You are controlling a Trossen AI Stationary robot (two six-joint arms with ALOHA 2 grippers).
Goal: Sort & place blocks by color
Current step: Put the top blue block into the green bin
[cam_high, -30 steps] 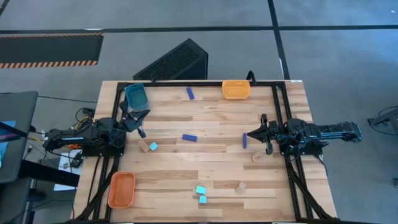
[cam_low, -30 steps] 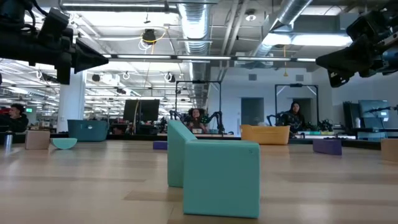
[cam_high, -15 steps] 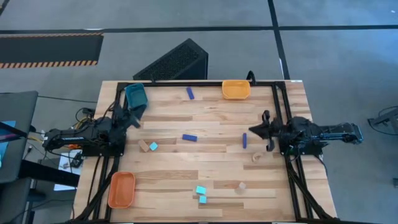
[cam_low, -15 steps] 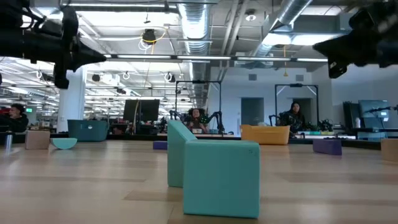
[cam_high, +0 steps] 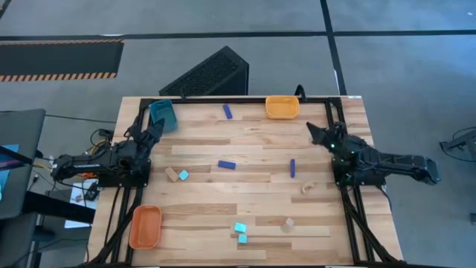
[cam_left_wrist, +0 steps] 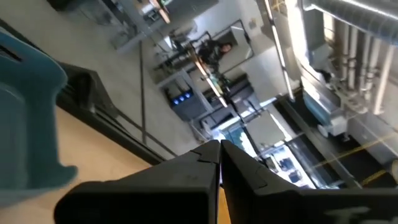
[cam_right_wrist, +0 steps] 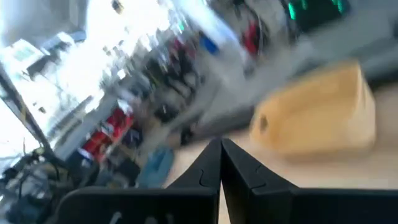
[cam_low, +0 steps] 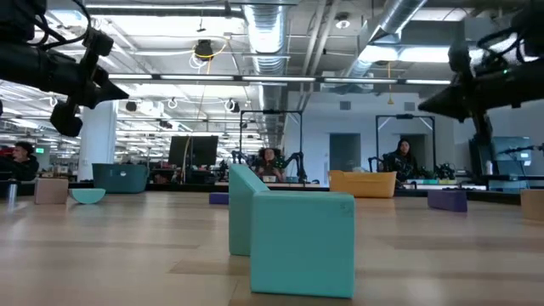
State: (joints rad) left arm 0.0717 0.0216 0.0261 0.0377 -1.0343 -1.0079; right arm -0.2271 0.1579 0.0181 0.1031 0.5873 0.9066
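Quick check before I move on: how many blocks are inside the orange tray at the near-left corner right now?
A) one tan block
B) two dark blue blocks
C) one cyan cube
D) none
D: in the high view the orange tray shows only its bare floor, and the nearest cyan cubes lie out on the table.

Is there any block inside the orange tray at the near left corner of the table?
In the high view the orange tray shows only its bare orange floor, with no block in it. The nearest blocks, two cyan cubes, lie on the table to its right.
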